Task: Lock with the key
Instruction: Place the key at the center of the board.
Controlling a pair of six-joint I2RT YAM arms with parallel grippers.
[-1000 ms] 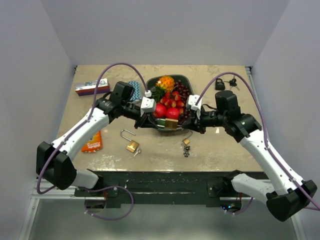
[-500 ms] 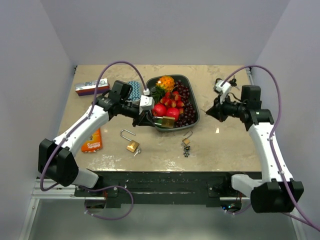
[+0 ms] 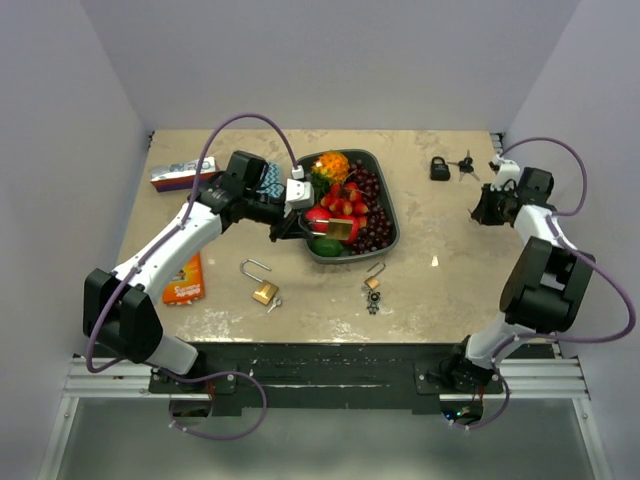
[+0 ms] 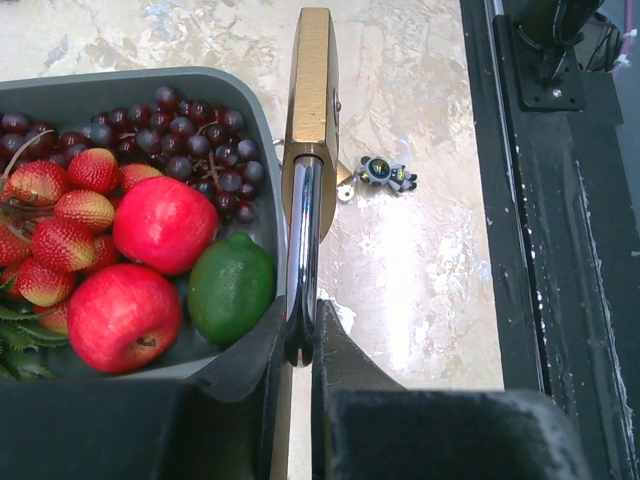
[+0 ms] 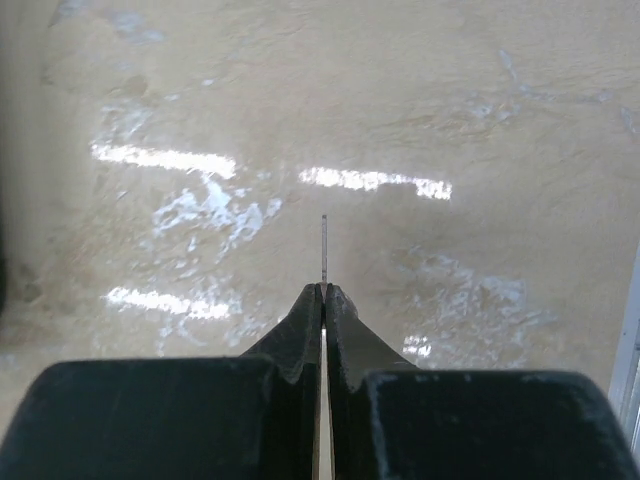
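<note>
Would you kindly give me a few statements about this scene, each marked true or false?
1. The left gripper holds a brass padlock by its shackle. True.
2. The tray holds only grapes. False: apples, a lime and strawberries lie in it too.
3. A black padlock lies at the far right of the table, beside keys. True.
4. The right gripper is wide open. False: its jaws are shut, with a thin metal blade, perhaps a key seen edge-on, poking out between them.
</note>
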